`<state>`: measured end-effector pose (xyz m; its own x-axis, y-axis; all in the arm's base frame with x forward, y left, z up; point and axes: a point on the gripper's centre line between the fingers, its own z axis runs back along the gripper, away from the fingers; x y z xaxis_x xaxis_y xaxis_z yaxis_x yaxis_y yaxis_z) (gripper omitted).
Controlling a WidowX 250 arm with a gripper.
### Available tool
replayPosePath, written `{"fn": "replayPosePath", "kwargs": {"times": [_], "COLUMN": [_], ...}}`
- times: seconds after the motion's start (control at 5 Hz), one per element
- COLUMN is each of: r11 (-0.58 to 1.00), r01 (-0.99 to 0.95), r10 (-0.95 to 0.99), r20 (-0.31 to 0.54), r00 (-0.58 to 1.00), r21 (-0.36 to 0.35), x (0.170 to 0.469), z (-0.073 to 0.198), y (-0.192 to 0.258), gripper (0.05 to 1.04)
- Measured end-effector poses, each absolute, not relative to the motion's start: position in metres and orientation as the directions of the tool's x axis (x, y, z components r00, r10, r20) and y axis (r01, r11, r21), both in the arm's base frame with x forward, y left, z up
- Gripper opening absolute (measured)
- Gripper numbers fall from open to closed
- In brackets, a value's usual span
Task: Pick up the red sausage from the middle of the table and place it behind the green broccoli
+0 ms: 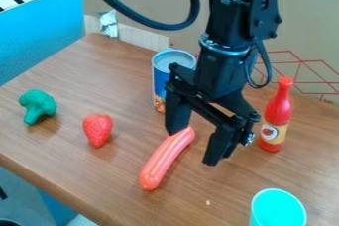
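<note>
The black gripper hangs over the middle of the wooden table, its two fingers spread apart with nothing held between them. Its left finger overlaps the upper end of a pink sausage, which lies slanted on the table; whether they touch I cannot tell. Behind the gripper's left side a blue can stands upright, partly hidden by the arm. To the right of the gripper is an upright red bottle. A red strawberry lies left of the sausage, and green broccoli is farther left.
A turquoise cup stands at the bottom right. Cardboard walls rise behind the wooden table, and a blue panel borders its upper left. A black cable loops beside the arm.
</note>
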<state>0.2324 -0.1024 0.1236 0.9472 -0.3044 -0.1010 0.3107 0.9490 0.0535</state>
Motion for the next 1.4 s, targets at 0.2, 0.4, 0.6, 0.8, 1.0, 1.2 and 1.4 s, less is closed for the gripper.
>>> {"fn": "replayPosePath", "kwargs": {"times": [0.2, 0.4, 0.6, 0.8, 1.0, 1.2, 1.4], "r11": [0.948, 0.944, 0.943, 0.961, 0.969, 0.969, 0.951], "r01": [0.312, 0.326, 0.325, 0.265, 0.248, 0.242, 0.283], "r10": [-0.303, -0.316, -0.318, -0.262, -0.248, -0.236, -0.272], "r20": [-0.125, -0.139, -0.098, -0.054, 0.045, 0.084, 0.104], "r00": [0.945, 0.939, 0.943, 0.964, 0.968, 0.968, 0.957], "r21": [0.056, 0.054, 0.065, 0.073, -0.003, -0.057, -0.121], "x": [0.232, 0.236, 0.237, 0.242, 0.256, 0.268, 0.272], "z": [0.117, 0.119, 0.125, 0.117, 0.106, 0.092, 0.085], "y": [-0.101, -0.084, -0.068, -0.050, -0.038, -0.039, -0.048], "gripper": [1.002, 1.002, 1.002, 1.002, 1.002, 1.002, 1.002]}}
